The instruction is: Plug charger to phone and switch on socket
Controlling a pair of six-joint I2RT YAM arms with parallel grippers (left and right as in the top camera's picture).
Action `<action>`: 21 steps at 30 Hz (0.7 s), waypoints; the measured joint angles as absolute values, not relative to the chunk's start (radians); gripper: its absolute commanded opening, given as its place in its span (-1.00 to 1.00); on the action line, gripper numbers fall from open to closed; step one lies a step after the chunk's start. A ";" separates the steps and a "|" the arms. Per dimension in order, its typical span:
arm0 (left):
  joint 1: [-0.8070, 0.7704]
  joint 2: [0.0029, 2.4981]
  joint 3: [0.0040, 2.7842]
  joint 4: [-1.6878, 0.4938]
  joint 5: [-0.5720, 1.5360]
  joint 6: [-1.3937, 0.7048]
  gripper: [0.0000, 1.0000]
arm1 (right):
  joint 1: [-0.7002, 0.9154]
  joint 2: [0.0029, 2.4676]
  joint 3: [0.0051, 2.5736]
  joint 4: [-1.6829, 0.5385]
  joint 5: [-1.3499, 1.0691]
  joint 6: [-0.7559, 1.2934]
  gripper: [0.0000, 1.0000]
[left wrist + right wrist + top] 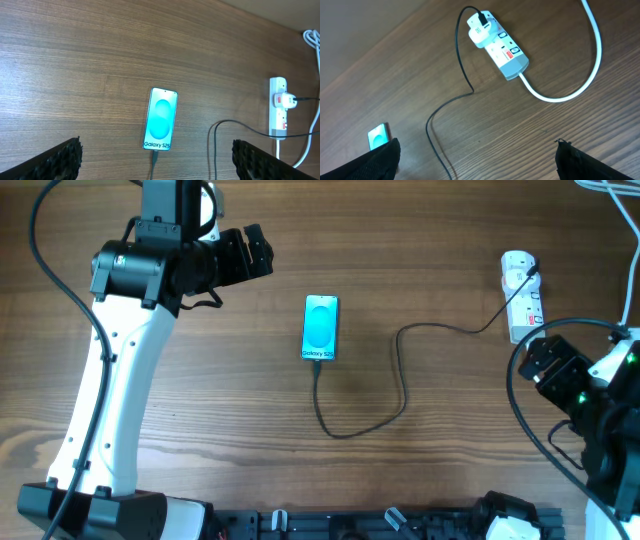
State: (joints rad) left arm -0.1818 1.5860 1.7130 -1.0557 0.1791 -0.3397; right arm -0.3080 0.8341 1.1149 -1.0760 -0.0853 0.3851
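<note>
Left gripper (262, 250) hovers at the far left, fingers spread wide, holding nothing. Bare wooden table (240, 400) separates it from the phone (320, 328) at centre. The phone's long axis runs far to near, with its white-strip end toward the robot, where the charger (402, 375) meets it. The cable loops right to the socket (524, 298), which lies lengthwise far to near. Right gripper (545, 362) is near the socket's near end, fingers wide apart, empty.

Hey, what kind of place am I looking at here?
Likely a robotics lab test bench, not a home desk: the left arm and right arm flank a wooden table set with the phone, the charger and the socket.
</note>
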 measured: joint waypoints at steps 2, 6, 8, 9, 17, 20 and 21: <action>-0.182 1.586 1.713 -1.056 0.179 -0.340 1.00 | -0.308 0.853 1.114 -1.076 -0.085 0.388 1.00; -0.182 1.586 1.713 -1.056 0.179 -0.340 1.00 | -0.308 0.913 1.114 -1.076 -0.085 0.389 1.00; -0.182 1.586 1.713 -1.056 0.179 -0.340 1.00 | -0.308 0.933 1.113 -1.074 -0.085 0.389 1.00; -0.182 1.586 1.713 -1.056 0.179 -0.340 1.00 | -0.306 0.933 1.112 -1.075 -0.085 0.389 1.00; -0.182 1.586 1.712 -1.056 0.179 -0.340 1.00 | -0.075 0.625 1.105 -1.050 -0.010 0.372 1.00; -0.182 1.586 1.712 -1.055 0.179 -0.340 1.00 | 0.009 0.526 1.106 -1.007 0.006 0.310 1.00; -0.182 1.586 1.712 -1.056 0.179 -0.340 1.00 | 0.013 0.505 1.106 -1.001 0.008 0.288 1.00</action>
